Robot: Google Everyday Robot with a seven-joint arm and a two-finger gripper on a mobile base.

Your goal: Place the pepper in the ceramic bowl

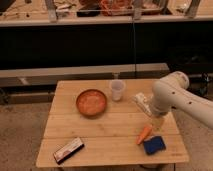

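The pepper point(144, 134) is a small orange tapered thing lying on the wooden table point(100, 125) at the right front, touching the blue sponge-like block point(154, 145). The ceramic bowl point(92, 102), reddish-brown with a speckled orange inside, stands empty left of centre. My gripper point(157, 123) hangs below the white arm, just above and right of the pepper's upper end.
A translucent plastic cup point(117, 90) stands right of the bowl. A white wrapped packet point(142, 103) lies under the arm at the right. A dark flat bar point(68, 150) lies at the front left. A light-topped counter runs behind the table.
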